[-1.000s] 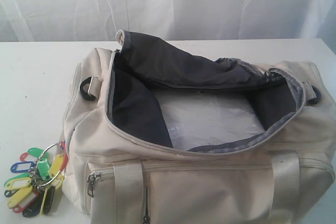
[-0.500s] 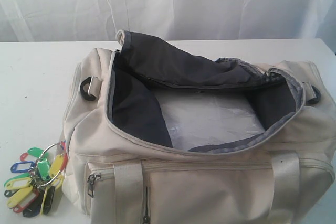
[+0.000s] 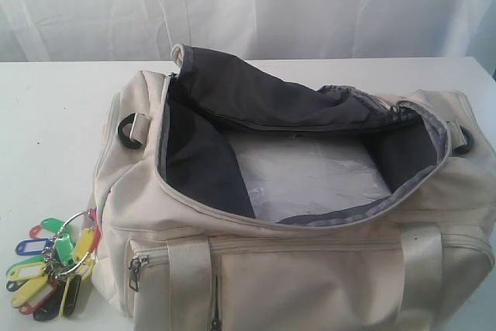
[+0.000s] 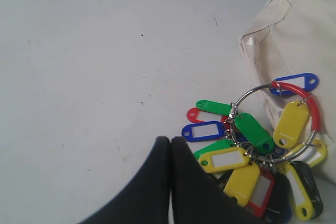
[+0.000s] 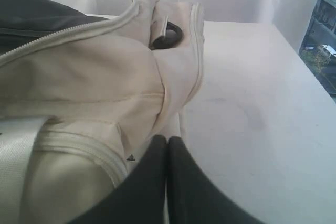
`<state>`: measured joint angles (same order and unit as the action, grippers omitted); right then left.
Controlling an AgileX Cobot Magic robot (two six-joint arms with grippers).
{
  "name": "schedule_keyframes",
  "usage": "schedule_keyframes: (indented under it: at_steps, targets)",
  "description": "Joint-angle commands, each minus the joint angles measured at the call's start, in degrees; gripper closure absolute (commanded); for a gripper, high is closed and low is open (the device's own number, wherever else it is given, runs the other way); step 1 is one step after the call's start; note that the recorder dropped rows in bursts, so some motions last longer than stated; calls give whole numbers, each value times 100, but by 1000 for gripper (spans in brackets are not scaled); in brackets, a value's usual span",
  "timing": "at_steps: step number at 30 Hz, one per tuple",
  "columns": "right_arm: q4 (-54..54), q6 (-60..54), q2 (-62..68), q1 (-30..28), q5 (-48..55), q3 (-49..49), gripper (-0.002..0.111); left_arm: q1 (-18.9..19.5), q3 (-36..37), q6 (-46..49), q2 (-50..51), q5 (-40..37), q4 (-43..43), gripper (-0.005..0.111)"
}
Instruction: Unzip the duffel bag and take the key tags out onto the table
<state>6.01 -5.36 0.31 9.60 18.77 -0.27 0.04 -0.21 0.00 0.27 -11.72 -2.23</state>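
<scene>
The duffel bag lies unzipped, its mouth gaping, and the key tags rest on the table at its near-left corner — the task looks done. Both the left gripper and right gripper are closed on nothing.

Glossy plastic tags on a shiny metal ring, right beside the matt black left claw. Table is smooth, matt white. By the right claw, the bag is matt woven cloth with a black plastic D-ring.
</scene>
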Motion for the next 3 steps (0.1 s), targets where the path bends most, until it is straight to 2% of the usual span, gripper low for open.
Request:
schedule_keyframes:
  at_steps: [1,3]
  targets:
    - [-26,-3,-31,10,-61,27,108,16,21,0,-27,15,-71,107]
    - [-26,-3,-31,10,-61,27,108,16,21,0,-27,15,-71,107]
